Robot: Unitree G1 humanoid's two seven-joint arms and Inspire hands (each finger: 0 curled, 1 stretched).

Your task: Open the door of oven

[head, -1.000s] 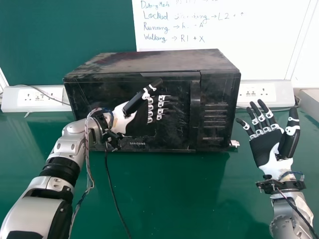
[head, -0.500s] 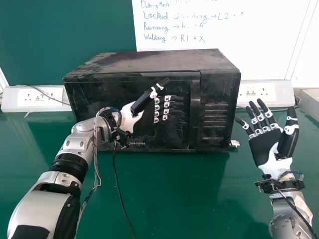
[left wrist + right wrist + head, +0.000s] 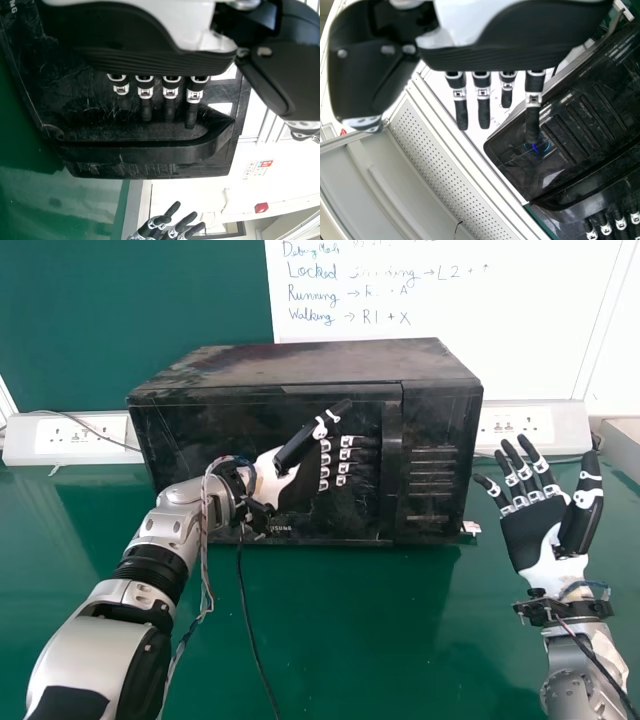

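The black oven [image 3: 300,368] stands on the table, its door closed, with an upright handle [image 3: 391,465] right of the door's middle. My left hand [image 3: 303,472] is in front of the door, fingers straight and pointing at the handle, their tips close to its left side. In the left wrist view the fingers of my left hand [image 3: 145,95] reach toward the long curved handle [image 3: 145,152]; whether they touch it I cannot tell. My right hand [image 3: 540,530] is raised right of the oven, palm up and fingers straight; the right wrist view has my right hand [image 3: 483,95] too.
Socket strips [image 3: 515,428] run along the wall on both sides of the oven. The green table [image 3: 330,640] extends in front, and a cable [image 3: 250,625] hangs from my left wrist. A whiteboard [image 3: 530,310] is behind.
My left hand has moved right across the oven door, bringing its straight fingers closer to the handle. The oven door and my right hand look unmoved.
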